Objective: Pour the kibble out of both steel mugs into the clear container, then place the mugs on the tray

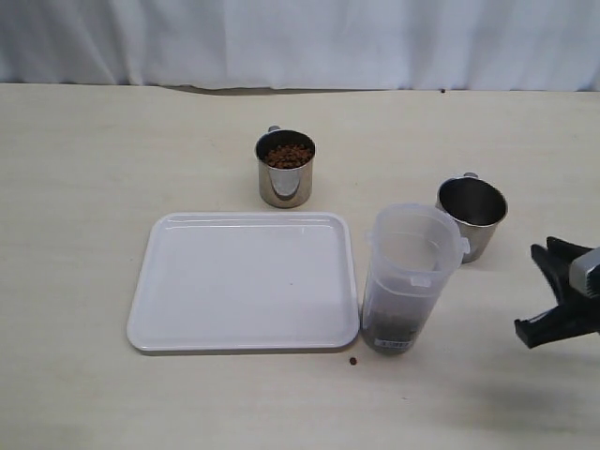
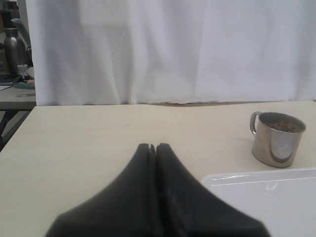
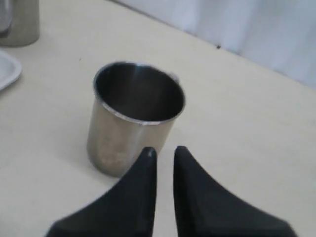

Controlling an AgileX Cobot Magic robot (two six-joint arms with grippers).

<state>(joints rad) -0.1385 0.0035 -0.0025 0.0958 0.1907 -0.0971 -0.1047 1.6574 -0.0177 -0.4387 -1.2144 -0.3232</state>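
Note:
A steel mug (image 1: 286, 173) full of kibble (image 1: 287, 155) stands behind the white tray (image 1: 244, 281). The same mug (image 2: 276, 143) shows in the left wrist view, beyond the tray's corner (image 2: 266, 197). A second steel mug (image 1: 472, 216) stands empty to the right of the clear container (image 1: 411, 277), which has kibble (image 1: 389, 328) in its bottom. My right gripper (image 1: 527, 289) is low at the right edge, nearly shut and holding nothing. It sits just short of the empty mug (image 3: 131, 123); its fingertips (image 3: 164, 150) stand a little apart. My left gripper (image 2: 153, 146) is shut and empty, outside the exterior view.
One stray pellet (image 1: 353, 361) lies on the table by the tray's front right corner. A white curtain (image 1: 300, 42) closes off the back. The container stands close against the tray's right rim, with the empty mug just behind it to the right.

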